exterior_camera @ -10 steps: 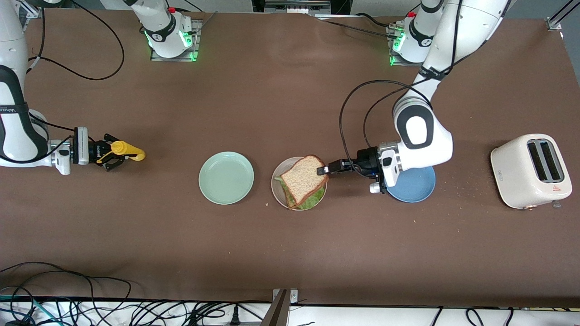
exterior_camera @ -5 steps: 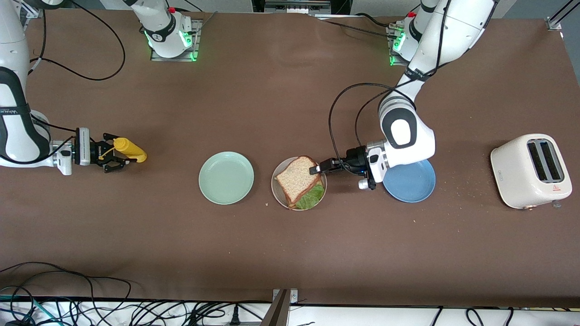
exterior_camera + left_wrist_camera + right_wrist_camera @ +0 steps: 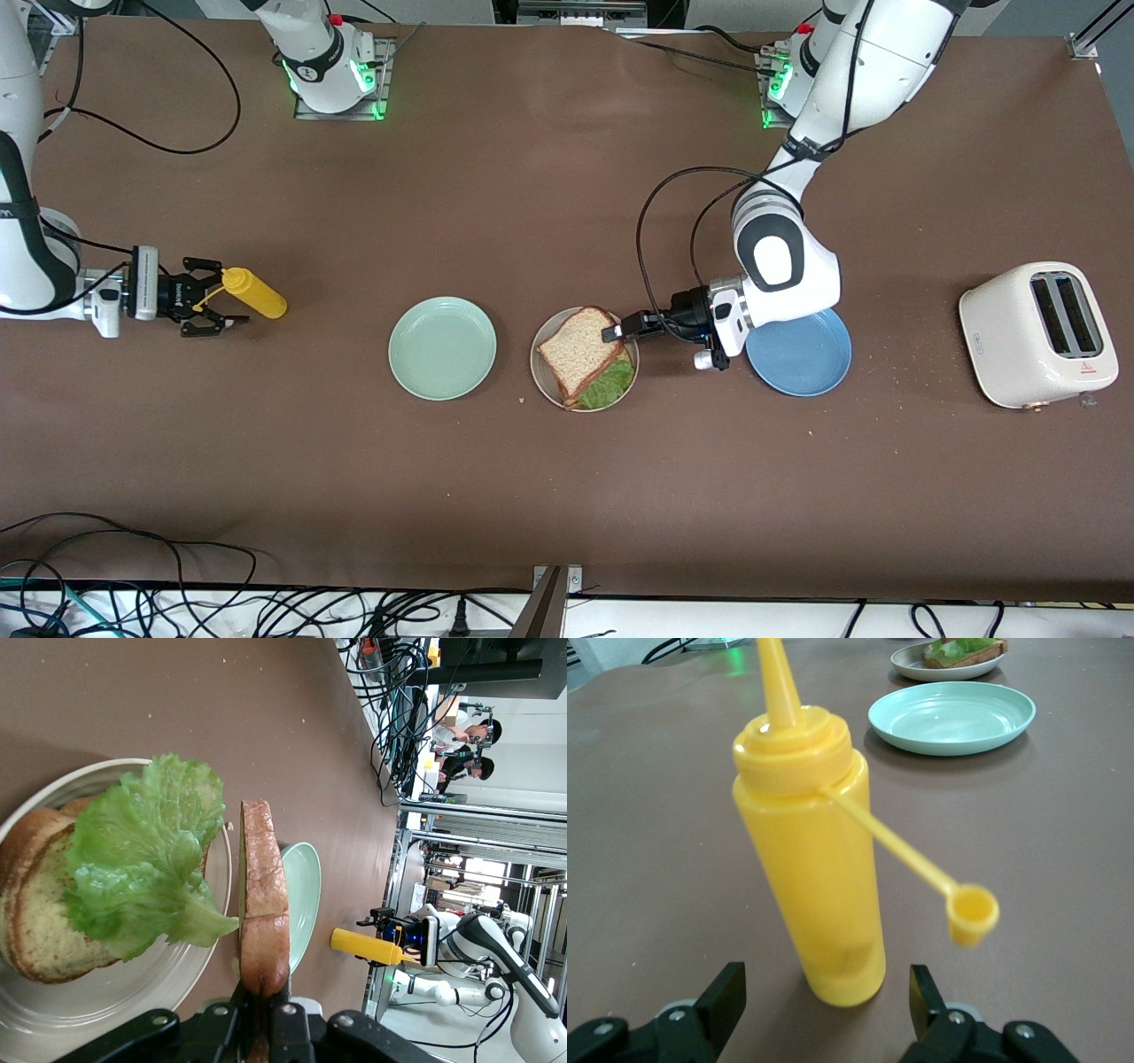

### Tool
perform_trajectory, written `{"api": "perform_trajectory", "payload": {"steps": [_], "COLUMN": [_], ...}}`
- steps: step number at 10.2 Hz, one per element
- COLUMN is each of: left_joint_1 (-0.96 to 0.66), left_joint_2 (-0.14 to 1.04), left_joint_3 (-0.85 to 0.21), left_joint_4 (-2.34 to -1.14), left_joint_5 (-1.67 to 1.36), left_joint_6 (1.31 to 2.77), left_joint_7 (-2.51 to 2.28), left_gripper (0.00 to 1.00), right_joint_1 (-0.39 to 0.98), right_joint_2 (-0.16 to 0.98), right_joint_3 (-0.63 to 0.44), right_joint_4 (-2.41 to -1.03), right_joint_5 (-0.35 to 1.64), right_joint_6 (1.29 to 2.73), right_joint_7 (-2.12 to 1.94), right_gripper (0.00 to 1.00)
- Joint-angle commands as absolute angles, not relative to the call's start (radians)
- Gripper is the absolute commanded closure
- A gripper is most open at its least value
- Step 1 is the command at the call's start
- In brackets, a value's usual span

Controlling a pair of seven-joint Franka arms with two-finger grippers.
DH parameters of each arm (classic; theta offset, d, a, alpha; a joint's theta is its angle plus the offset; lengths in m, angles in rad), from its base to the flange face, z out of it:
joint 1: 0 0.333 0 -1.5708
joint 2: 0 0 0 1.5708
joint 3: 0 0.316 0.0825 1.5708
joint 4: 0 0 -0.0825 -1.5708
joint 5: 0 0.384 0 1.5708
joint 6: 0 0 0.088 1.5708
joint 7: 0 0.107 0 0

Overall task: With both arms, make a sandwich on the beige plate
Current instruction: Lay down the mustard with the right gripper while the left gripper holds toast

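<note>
Gripping the top bread slice (image 3: 263, 904) by its crust, your left gripper (image 3: 611, 333) holds it tilted over the lettuce (image 3: 146, 855) on the beige plate (image 3: 542, 368); lower it square before releasing. Your right gripper (image 3: 205, 309) waits open around the mustard bottle (image 3: 811, 868)

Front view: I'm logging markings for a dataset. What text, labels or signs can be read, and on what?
None can be read with certainty.
Toaster: small red warning triangle with tiny print under it, too small to read.
Right arm: sideways lettering, too small to read.
</note>
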State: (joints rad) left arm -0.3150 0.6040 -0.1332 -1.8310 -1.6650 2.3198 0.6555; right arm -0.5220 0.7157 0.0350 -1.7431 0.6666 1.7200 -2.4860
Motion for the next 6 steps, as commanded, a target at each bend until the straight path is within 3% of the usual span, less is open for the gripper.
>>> {"api": "perform_trajectory", "payload": {"steps": [1,2,6], "left_joint_1": [-0.325,-0.325,-0.331], "left_joint_2": [0.630,0.634,0.653], "left_joint_3": [-0.130,-0.130,-0.132], "left_joint_4": [-1.801,-1.798,-1.776], "left_joint_5": [-1.715,-1.715,-1.717], "left_joint_6": [2.333,2.335,2.387], "left_joint_7": [0.693,0.692,0.693], "left_gripper": [1.00,1.00,1.00], "right_joint_1": [-0.551,-0.552,-0.546], "right_joint_2": [0.716,0.716,0.707], "right_joint_3": [0.038,0.025,-0.002], "right_joint_4": [-1.685,-1.652,-1.462], "right_joint_5": [0.618,0.598,0.476], "right_joint_6": [1.709,1.709,1.648], "right_joint_7": [-2.488,-2.482,-2.245], "right_gripper": [0.12,0.00,0.00]}}
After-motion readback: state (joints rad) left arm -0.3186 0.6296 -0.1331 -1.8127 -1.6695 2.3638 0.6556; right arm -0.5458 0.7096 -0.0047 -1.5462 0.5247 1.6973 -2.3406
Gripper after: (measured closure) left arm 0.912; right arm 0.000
